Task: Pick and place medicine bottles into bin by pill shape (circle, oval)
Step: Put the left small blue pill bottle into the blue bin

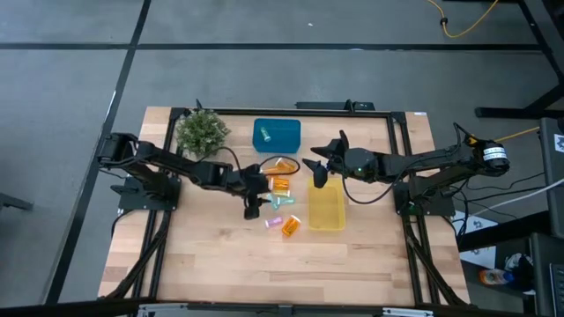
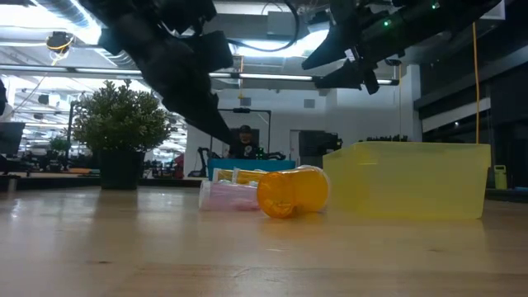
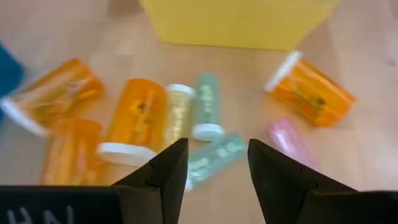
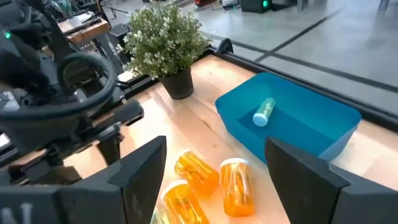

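A potted plant (image 1: 202, 132) stands at the far corner of the wooden worktop (image 1: 220, 255), behind the left pincer (image 1: 255, 201). Yellow cable (image 1: 465, 25) lies on the floor, beyond the right pincer (image 1: 319, 165).

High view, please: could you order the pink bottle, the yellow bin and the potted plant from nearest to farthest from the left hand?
1. The pink bottle, on the table just beside the left hand.
2. The yellow bin, farther out toward the right arm.
3. The potted plant, at the back edge.
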